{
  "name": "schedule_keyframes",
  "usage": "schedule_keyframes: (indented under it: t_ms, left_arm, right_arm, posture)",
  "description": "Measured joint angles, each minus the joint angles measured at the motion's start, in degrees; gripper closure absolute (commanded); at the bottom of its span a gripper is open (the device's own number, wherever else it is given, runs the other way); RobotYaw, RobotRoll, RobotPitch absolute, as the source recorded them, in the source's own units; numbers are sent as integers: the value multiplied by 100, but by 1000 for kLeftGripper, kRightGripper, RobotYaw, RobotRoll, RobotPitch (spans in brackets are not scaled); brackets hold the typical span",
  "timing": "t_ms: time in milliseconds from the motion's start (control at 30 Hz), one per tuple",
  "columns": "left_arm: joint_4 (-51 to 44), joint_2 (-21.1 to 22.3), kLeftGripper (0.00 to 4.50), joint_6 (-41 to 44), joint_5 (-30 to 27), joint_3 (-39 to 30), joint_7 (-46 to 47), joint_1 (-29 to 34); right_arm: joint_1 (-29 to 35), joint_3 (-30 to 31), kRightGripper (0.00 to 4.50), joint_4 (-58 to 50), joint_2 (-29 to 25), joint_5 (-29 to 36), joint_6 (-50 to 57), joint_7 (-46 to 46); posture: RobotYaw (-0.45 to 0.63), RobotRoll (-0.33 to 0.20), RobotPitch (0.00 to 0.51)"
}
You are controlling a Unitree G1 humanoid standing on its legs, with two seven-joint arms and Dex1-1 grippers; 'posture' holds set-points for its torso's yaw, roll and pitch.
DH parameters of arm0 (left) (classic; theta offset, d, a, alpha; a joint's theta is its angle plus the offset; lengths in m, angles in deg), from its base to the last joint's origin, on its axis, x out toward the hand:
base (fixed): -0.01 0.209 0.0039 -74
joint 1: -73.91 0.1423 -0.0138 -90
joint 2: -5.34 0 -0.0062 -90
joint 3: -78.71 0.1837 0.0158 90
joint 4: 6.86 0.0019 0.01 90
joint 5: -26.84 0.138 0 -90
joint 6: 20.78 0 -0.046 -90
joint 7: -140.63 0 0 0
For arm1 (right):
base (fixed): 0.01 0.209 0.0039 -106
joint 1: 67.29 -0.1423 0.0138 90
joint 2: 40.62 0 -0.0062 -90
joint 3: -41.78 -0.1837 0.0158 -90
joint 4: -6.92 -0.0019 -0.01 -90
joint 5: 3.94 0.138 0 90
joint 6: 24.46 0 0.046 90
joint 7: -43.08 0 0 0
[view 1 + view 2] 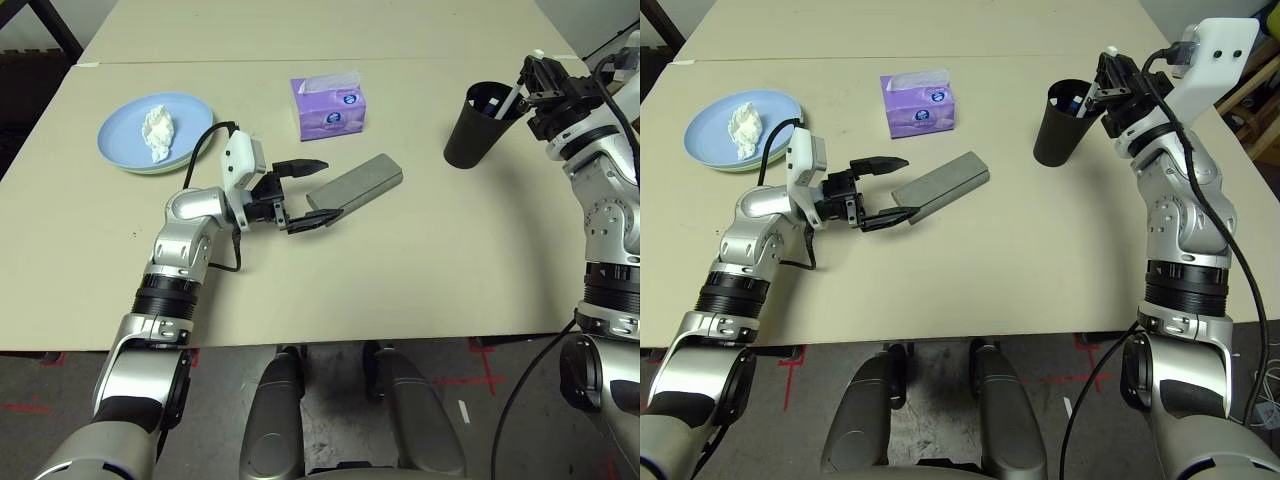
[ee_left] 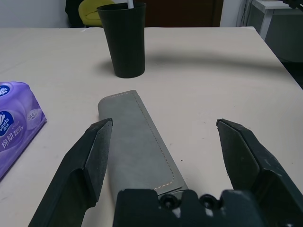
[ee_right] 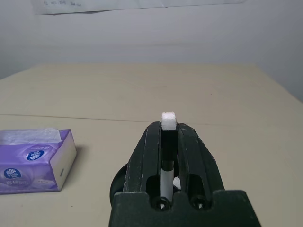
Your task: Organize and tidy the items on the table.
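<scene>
While the left gripper (image 1: pixel 307 193) sits level with fingers spread wide around the near end of the grey glasses case (image 1: pixel 357 187) lying mid-table (image 1: pixel 420 270), the right gripper (image 1: pixel 1110 88) pinches a white pen (image 3: pixel 168 142) tight above the black cup (image 1: pixel 1062 124). Blue plate (image 1: pixel 125 135) with crumpled tissue (image 1: pixel 158 130) sits far left, purple tissue box (image 1: pixel 328 106) behind the case.

Table (image 1: pixel 430 260): bare beige top nearer the robot than the glasses case (image 1: pixel 355 187), passable. Obstacles: purple tissue box (image 1: pixel 328 107) behind the case; black cup (image 1: pixel 478 125) well right of it; stacked plates (image 1: pixel 150 135) well left.
</scene>
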State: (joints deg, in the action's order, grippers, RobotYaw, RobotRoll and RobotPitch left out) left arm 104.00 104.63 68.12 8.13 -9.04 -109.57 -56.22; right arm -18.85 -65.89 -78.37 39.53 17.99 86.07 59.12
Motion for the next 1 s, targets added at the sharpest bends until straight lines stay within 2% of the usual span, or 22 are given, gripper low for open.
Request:
schedule_keyframes:
  t_ms: [67,167,433,633,767,867,1000]
  left_arm:
    - [-3,0,0,3,0,0,0,0]
    - [-6,2,0,5,0,0,0,0]
    - [-18,7,0,8,0,0,3,1]
    - [-18,7,0,8,0,0,19,1]
    - [-22,6,0,-10,48,-9,201,4]
    - [-60,-155,0,-23,103,-171,818,35]
    - [-268,-513,0,-103,308,-392,1955,71]
  right_arm:
    - [0,26,4171,1,24,-2,-2,11]
    - [0,108,3157,2,32,-30,25,11]
    - [37,110,64,2,21,-6,94,57]
    - [86,-24,23,-7,33,186,-60,289]
    - [474,-117,23,-150,124,549,-386,861]
    - [924,-113,23,-244,182,579,-729,1156]
    - [1261,-115,23,-397,433,547,-922,981]
  posture:
    - [45,0,220]
    - [44,0,219]
    - [45,0,214]
    - [43,0,207]
    - [42,0,191]
    - [44,0,183]
    - [48,0,178]
